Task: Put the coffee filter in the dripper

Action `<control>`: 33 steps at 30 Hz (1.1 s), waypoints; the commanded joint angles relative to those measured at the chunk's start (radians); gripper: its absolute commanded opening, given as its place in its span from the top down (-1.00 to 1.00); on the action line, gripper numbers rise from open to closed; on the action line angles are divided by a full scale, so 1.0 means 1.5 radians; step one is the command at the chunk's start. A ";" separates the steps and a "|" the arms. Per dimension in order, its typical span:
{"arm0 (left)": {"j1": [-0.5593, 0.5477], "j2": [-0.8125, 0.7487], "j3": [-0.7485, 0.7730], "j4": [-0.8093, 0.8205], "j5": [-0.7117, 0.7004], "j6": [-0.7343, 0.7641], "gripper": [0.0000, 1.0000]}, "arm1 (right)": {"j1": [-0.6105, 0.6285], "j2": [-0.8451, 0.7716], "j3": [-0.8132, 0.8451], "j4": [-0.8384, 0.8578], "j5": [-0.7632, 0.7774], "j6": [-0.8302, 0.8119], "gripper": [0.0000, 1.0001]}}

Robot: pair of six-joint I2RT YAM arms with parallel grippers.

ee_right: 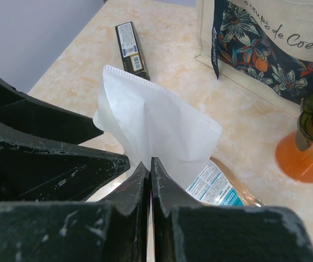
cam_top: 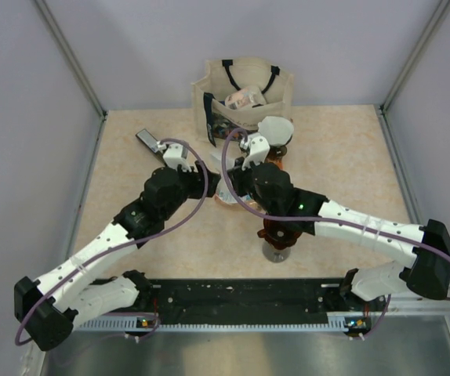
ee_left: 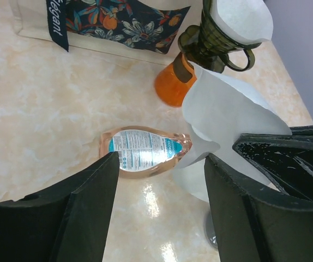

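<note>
The right gripper has its two black fingers pressed together, pinching the lower edge of a white paper coffee filter. The filter stands up from the pinch as a folded cone, lifted off the beige marbled table. Facing it from the other side, the left gripper has its fingers spread wide and closes on nothing. The filter's lower corner hangs just beside its right-hand finger, and I cannot tell whether the two touch.

Beneath and between the two grippers, a clear orange-tinted plastic bottle with a blue and white label lies on its side on the table.

Farther out stands the dark green glass dripper, set on a round orange base. A second white paper filter stands in its mouth. The pinched filter is near the dripper but apart from it, lower and on the arms' side.

To the left, well apart from the dripper, a dark flat rectangular packet lies on the table. At the far edge stands a beige fabric bag with a floral panel and black handles, with small items inside it that are too small to tell
</note>
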 commanded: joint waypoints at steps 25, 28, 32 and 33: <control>-0.049 0.036 0.028 0.078 -0.136 0.053 -0.40 | -0.030 -0.038 -0.005 0.043 -0.061 0.026 1.00; -0.054 0.042 0.028 0.085 -0.145 0.052 -0.33 | -0.030 -0.033 -0.002 0.040 -0.056 0.028 1.00; -0.066 0.038 0.018 0.108 -0.166 0.054 -0.32 | -0.030 -0.021 0.007 0.028 -0.055 0.035 1.00; -0.067 0.036 0.014 0.114 -0.170 0.055 -0.33 | -0.031 -0.017 0.007 0.026 -0.055 0.035 1.00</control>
